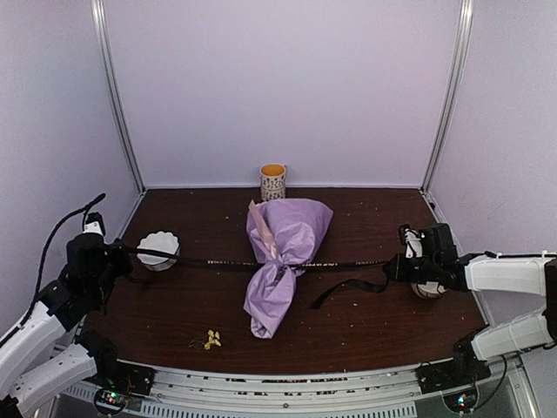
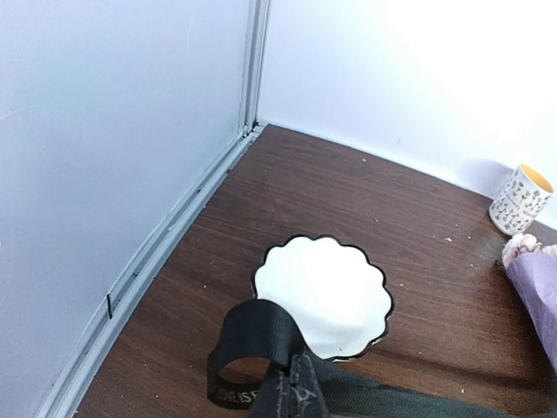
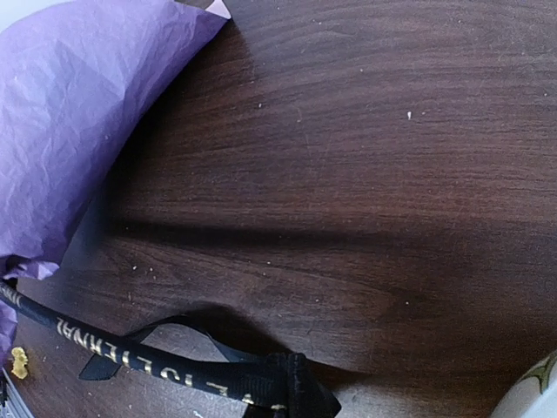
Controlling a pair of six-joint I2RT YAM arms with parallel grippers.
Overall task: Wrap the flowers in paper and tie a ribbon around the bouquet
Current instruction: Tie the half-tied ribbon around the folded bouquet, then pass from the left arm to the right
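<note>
The bouquet (image 1: 283,261) lies mid-table, lilac paper (image 3: 70,122) cinched at its waist, with a bit of the pale pink flowers (image 1: 264,228) showing at the wide far end. The black ribbon (image 1: 218,262) runs taut across that waist from side to side. My left gripper (image 1: 122,250) is shut on its left end, where the ribbon (image 2: 261,335) curls into a loop. My right gripper (image 1: 393,266) is shut on the right stretch of the ribbon (image 3: 130,357), which has gold lettering. A loose tail (image 1: 344,289) trails on the table.
A white scalloped bowl (image 1: 158,248) sits just right of my left gripper. A patterned cup (image 1: 272,182) stands at the back wall. Another bowl (image 1: 426,290) lies under my right gripper. Fallen yellow blossoms (image 1: 211,340) lie near the front edge.
</note>
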